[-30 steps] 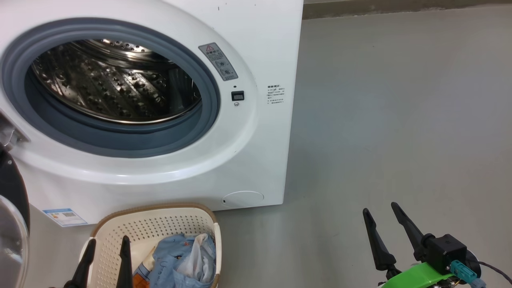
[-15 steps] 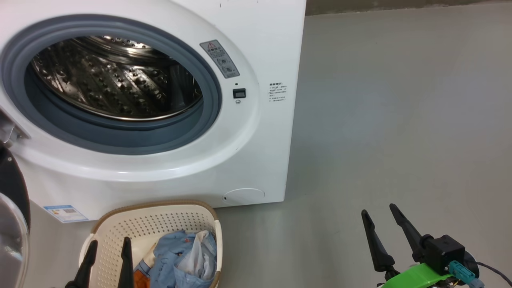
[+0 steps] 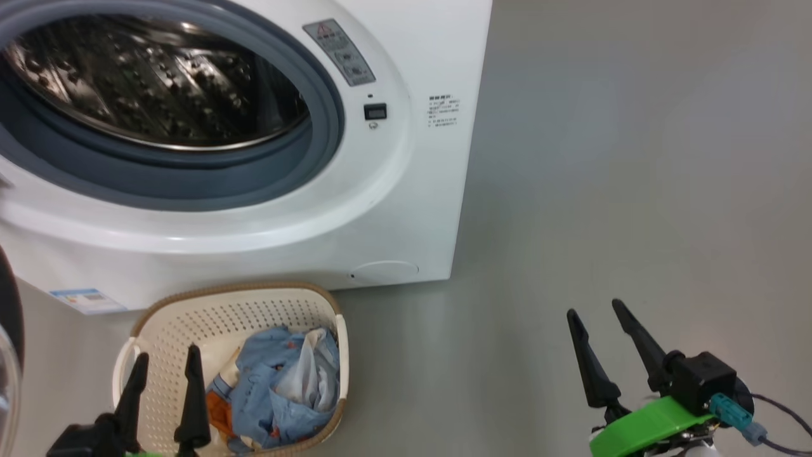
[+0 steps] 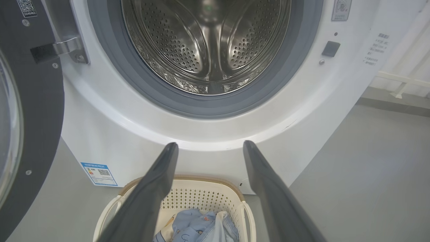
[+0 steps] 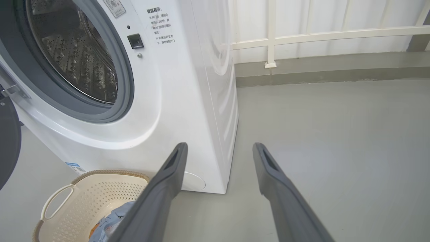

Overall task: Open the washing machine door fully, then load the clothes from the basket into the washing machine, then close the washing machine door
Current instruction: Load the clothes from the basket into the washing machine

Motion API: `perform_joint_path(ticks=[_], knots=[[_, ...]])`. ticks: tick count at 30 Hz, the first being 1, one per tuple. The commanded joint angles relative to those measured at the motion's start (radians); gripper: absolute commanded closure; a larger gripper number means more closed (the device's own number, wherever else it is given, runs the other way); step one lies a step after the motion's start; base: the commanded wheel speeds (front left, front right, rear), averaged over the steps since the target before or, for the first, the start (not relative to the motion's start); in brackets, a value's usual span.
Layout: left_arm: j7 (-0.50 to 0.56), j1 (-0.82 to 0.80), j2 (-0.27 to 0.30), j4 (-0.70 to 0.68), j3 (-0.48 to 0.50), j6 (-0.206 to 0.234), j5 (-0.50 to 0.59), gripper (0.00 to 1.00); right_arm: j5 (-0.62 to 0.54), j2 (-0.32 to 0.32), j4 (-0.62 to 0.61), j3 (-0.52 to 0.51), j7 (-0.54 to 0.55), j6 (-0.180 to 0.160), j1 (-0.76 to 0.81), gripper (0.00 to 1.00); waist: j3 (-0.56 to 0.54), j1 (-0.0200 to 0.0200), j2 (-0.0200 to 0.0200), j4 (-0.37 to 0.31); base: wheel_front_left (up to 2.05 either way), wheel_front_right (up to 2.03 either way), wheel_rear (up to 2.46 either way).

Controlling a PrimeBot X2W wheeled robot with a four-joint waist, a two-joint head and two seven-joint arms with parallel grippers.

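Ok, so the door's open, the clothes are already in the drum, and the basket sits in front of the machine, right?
No: the clothes lie in the basket, not the drum, as the head view shows. The rest is right.

Big white front-loading washing machine, its steel drum exposed and its round black-rimmed glass door swung wide open at the left. Just before it on the floor, a small cream perforated basket holds crumpled light blue, orange and white clothes.
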Motion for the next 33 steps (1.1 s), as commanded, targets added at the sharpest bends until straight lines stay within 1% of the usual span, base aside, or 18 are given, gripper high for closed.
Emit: perform_joint_path(ticks=[1,9,15,21,25,26,28,31,33], knots=[[-0.006,-0.054,0.010,-0.006,0.031,-0.010,-0.004,0.00,0.002,0.000,-0.028,0.027,-0.008,0.002,-0.040,0.00,0.074,-0.0001,-0.0001,-0.008,0.00,0.00,0.00],[-0.006,-0.148,0.010,0.066,0.047,-0.033,-0.011,0.00,0.004,0.000,-0.042,0.036,-0.008,0.002,-0.085,0.00,0.211,-0.0001,-0.0001,-0.026,0.00,0.00,0.00],[-0.006,-0.253,0.011,0.169,0.071,-0.058,-0.020,0.00,0.004,0.000,-0.056,0.041,-0.008,0.002,-0.127,0.00,0.334,-0.0001,-0.0001,-0.050,0.00,0.00,0.00],[-0.006,-0.364,0.062,0.314,0.054,-0.067,-0.034,0.00,0.021,0.000,-0.076,0.063,-0.008,0.002,-0.187,0.00,0.443,-0.0001,-0.0001,-0.095,0.00,0.00,0.00],[-0.006,-0.419,0.108,0.409,0.003,-0.068,-0.095,0.00,0.034,0.000,-0.077,0.071,-0.008,0.002,-0.210,0.00,0.490,-0.0001,-0.0001,-0.120,0.00,0.00,0.00],[-0.006,-0.430,0.115,0.429,-0.009,-0.068,-0.121,0.00,0.038,0.000,-0.078,0.072,-0.008,0.002,-0.215,0.00,0.501,-0.0001,-0.0001,-0.126,0.00,0.00,0.00],[-0.006,-0.452,0.120,0.478,-0.017,-0.068,-0.207,0.00,0.050,0.000,-0.081,0.074,-0.008,0.002,-0.225,0.00,0.522,-0.0001,-0.0001,-0.139,0.00,0.00,0.00],[0.000,-0.487,0.170,0.557,-0.076,-0.068,-0.289,0.00,0.080,0.000,-0.086,0.079,-0.008,0.002,-0.240,0.00,0.555,-0.0001,-0.0001,-0.161,0.00,0.00,0.00],[0.007,-0.504,0.203,0.594,-0.116,-0.068,-0.324,0.00,0.092,0.000,-0.088,0.084,-0.008,0.002,-0.248,0.00,0.575,-0.0001,-0.0001,-0.176,0.00,0.00,0.00]])
